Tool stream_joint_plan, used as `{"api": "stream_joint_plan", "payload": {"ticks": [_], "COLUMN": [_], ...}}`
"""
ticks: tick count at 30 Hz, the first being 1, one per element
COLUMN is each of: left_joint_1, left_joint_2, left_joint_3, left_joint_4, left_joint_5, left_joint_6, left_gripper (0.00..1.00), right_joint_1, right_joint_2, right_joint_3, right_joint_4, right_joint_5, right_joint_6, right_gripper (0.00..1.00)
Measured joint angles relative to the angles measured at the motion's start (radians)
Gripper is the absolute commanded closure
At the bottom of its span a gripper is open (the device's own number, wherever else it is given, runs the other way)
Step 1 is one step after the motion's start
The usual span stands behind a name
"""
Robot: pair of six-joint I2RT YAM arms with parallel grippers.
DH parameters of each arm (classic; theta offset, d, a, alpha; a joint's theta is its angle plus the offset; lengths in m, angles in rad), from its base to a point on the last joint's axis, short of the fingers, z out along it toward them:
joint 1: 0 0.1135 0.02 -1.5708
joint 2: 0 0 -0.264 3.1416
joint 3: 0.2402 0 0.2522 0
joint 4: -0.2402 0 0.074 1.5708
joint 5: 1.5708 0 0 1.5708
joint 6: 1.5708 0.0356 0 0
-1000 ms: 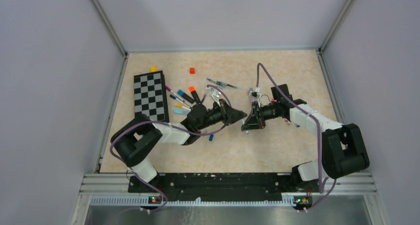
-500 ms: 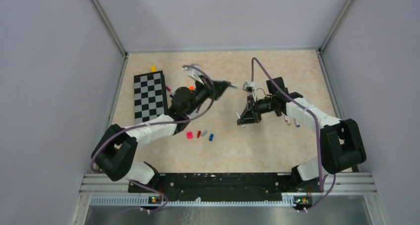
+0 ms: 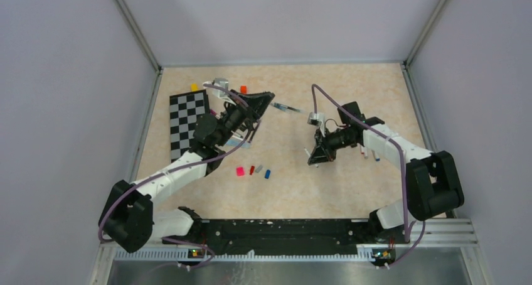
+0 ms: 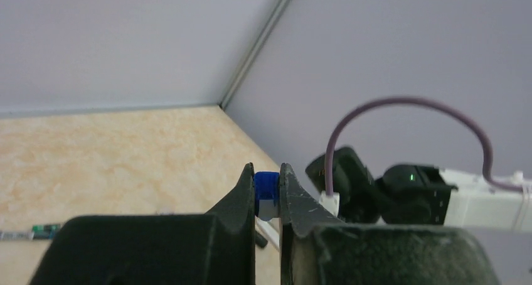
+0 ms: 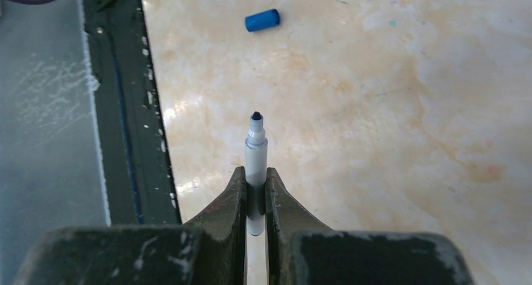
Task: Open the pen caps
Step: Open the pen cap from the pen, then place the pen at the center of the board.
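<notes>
My left gripper point(image 4: 268, 172) is shut on a blue pen cap point(image 4: 266, 186) with a white lower part and holds it raised above the table; in the top view it point(image 3: 265, 98) is at the back, near the red cube. My right gripper point(image 5: 255, 173) is shut on a white pen point(image 5: 256, 150) whose dark tip is bare and points up; in the top view it point(image 3: 315, 158) is at mid-table. Loose pen caps lie at the middle: pink point(image 3: 239, 171), red point(image 3: 251, 169), grey point(image 3: 258, 168), blue point(image 3: 267, 173). The blue one also shows in the right wrist view point(image 5: 262, 20).
A black-and-white checkerboard point(image 3: 188, 125) lies at the left, with a yellow cube point(image 3: 194, 86) and a red cube point(image 3: 243, 89) behind it. A pen point(image 3: 288, 107) lies at the back centre. More pens lie under my left arm point(image 3: 233, 142) and by my right arm point(image 3: 370, 154).
My left gripper has pulled away from the right one and swung up to the back left with the blue cap. The right gripper keeps the pen, moved slightly. The pink, red and grey caps came into view.
</notes>
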Motion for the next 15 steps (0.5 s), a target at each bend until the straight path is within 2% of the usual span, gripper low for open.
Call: {"api": "stream_joint_plan", "payload": {"ticks": [3,9,15], "left_joint_1": [0.000,-0.003,-0.040], "left_joint_2": [-0.055,-0.164,-0.222], "left_joint_3": [-0.072,-0.124,-0.214], "left_joint_4": [-0.058,-0.229,-0.306], "left_joint_5": [0.102,0.267,0.326], "left_joint_6": [0.010,0.052,0.076], "left_gripper": [1.00,1.00,1.00], "right_joint_1": [-0.032,-0.185,-0.342], "right_joint_2": [-0.024,-0.053,-0.054], "right_joint_3": [0.003,0.004,0.004], "right_joint_4": [-0.012,0.015,0.069], "right_joint_5": [0.080,0.225,0.370], "right_joint_6": [-0.024,-0.021,0.015], "right_gripper": [1.00,1.00,1.00]}}
